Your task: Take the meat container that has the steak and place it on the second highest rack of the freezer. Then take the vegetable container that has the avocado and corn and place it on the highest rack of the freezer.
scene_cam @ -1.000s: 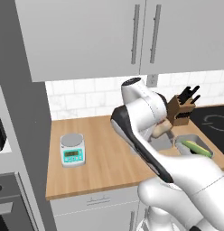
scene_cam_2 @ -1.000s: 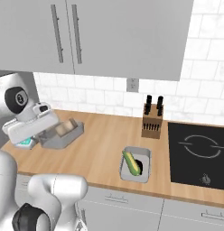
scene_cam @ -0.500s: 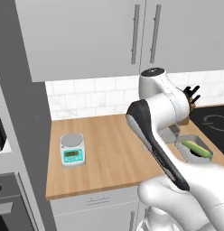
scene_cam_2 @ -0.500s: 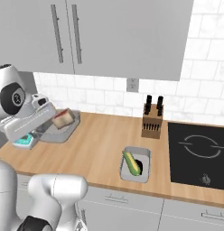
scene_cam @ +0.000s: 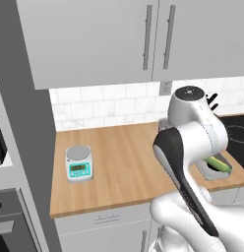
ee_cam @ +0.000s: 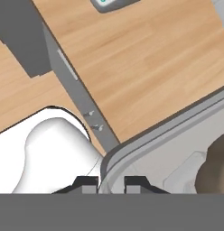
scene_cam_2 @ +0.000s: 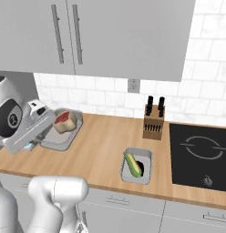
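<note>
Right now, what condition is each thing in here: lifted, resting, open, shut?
end effector: shut on the rim of the meat container
meat container: lifted above the counter, tilted
steak: lying in the meat container
vegetable container: resting flat on the counter
corn: lying in the vegetable container
upper cabinet doors: shut
kitchen scale: resting on the counter
knife block: upright, knives in

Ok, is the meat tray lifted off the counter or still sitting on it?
Lifted: the hand grips the meat tray's rim, and the tray hangs tilted above the counter.
</note>
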You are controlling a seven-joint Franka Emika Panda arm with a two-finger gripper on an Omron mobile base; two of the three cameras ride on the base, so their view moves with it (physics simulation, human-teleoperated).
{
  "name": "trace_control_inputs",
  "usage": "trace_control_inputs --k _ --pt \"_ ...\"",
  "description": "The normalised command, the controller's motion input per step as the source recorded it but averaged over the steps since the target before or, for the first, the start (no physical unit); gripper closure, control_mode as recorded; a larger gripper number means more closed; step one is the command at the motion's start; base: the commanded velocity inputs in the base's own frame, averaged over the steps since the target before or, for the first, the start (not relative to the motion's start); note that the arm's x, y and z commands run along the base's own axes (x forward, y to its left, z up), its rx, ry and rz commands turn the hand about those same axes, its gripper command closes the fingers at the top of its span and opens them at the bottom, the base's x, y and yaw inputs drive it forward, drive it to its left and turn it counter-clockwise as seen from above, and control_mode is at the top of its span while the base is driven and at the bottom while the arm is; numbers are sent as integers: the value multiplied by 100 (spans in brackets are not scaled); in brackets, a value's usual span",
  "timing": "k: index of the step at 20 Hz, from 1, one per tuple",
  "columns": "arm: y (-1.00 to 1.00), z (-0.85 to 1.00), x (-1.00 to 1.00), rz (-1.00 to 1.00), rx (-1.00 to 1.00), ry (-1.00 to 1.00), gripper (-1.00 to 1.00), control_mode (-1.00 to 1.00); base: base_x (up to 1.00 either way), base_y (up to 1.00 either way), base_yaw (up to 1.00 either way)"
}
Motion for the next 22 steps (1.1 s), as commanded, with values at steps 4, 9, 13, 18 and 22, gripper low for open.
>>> trace_control_inputs --k 4,9,13,18,22 --pt "0 0 0 0 0 0 100 -100 0 0 0" --pt "0 0 -1 0 0 0 100 -100 0 0 0" --pt "1 0 -23 0 0 -4 100 100 -46 3 0" --pt "0 0 0 0 0 0 100 100 -98 47 0" --pt "0 0 0 0 0 0 100 100 -75 98 0"
